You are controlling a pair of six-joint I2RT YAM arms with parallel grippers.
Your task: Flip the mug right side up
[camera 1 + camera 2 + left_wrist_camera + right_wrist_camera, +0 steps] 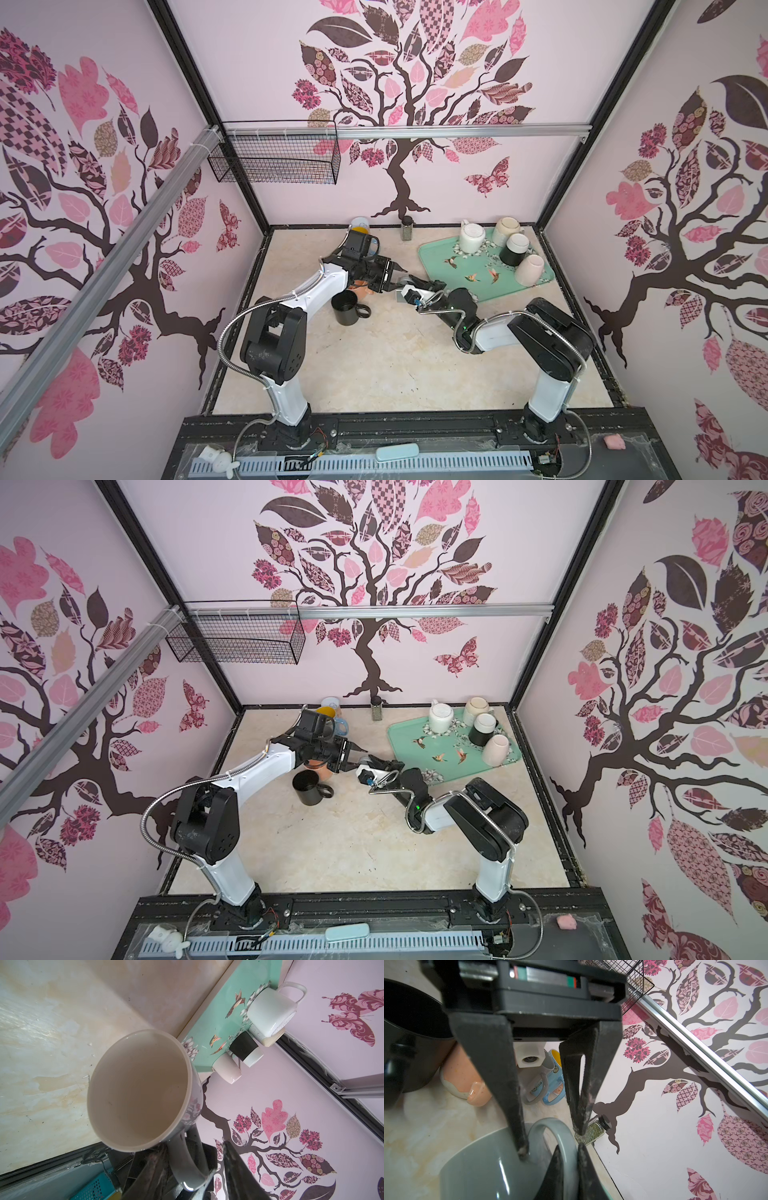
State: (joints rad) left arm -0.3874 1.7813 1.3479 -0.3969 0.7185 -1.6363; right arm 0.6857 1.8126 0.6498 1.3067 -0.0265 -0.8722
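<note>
- Grey mug [137, 1093] is up between both tools, just off the edge of the teal tray [436, 257] that faces the left arm. It is not on the tray.
- Right tool [569, 1145] is clamped on the mug's handle, its fingers pinched on the loop.
- Left tool [550, 1140] has its fingers apart, either side of the handle. One fingertip [521, 1147] touches the mug wall at the handle's root and the other stands clear.
- We see the mouth turned toward the left wrist camera, so the mug is tipped sideways, not upright.
- We cannot tell if it touches the surface [395, 365].
- Black mug [345, 307] stands mouth up, farther from the tray than the grey mug, with the peach mug [360, 287] standing just beside it.
- White mug [471, 239] stands on the tray's far half.
</note>
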